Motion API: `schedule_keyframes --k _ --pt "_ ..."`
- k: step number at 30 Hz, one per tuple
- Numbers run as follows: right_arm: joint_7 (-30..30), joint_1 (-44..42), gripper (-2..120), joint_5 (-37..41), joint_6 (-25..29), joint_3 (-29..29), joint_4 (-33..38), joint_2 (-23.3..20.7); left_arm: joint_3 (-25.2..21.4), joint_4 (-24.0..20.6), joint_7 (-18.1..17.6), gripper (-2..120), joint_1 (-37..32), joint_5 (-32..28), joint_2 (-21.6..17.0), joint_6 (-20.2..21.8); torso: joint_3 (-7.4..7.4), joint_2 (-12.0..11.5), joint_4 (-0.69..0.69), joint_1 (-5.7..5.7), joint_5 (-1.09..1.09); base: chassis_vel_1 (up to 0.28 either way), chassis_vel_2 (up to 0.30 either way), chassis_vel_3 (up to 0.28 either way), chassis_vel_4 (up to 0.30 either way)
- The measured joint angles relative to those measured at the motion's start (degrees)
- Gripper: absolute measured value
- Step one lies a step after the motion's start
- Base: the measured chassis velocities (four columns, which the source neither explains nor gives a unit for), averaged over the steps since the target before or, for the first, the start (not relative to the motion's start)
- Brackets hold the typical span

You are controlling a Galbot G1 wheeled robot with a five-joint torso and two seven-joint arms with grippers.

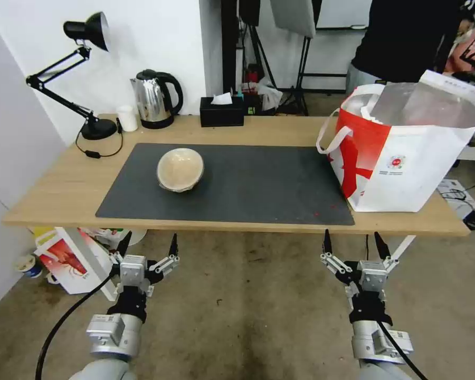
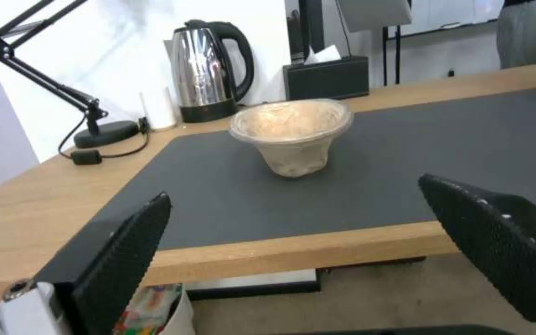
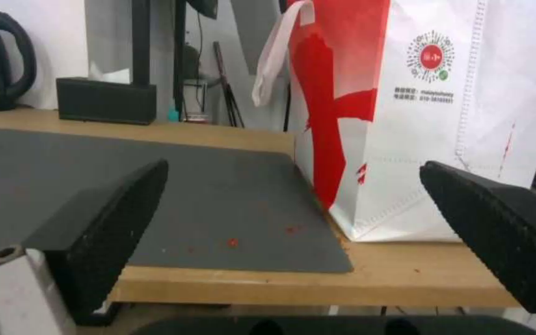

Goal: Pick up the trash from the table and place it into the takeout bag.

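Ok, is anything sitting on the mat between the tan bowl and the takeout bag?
Nothing visible. The tan paper bowl stands on the dark mat, and the stretch of mat toward the takeout bag holds only a few small red specks.

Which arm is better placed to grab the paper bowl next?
Left. The left gripper hangs open almost in line with the tan paper bowl; the right gripper sits open farther off, near the takeout bag.

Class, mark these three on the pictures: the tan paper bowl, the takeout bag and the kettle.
tan paper bowl [image 1: 180, 169]: head view, inside of the bowl.
takeout bag [image 1: 406, 174]: head view, white front panel below the round logo.
kettle [image 1: 150, 100]: head view, shiny steel body.
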State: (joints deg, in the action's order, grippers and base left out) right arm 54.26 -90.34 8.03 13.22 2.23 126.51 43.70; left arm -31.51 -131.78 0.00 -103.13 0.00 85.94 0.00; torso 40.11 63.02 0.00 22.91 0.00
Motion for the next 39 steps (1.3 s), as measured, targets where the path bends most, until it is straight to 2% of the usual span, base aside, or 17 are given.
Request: schedule_keyframes --k 39 --pt "-3.5 -3.3 100 -2.06 2.31 -1.38 0.54 -1.11 0.0 0.0 0.0 100 0.0 0.0 0.0 0.0 0.0 0.0 0.0 0.0 0.0 0.0 0.0 0.0 0.0"
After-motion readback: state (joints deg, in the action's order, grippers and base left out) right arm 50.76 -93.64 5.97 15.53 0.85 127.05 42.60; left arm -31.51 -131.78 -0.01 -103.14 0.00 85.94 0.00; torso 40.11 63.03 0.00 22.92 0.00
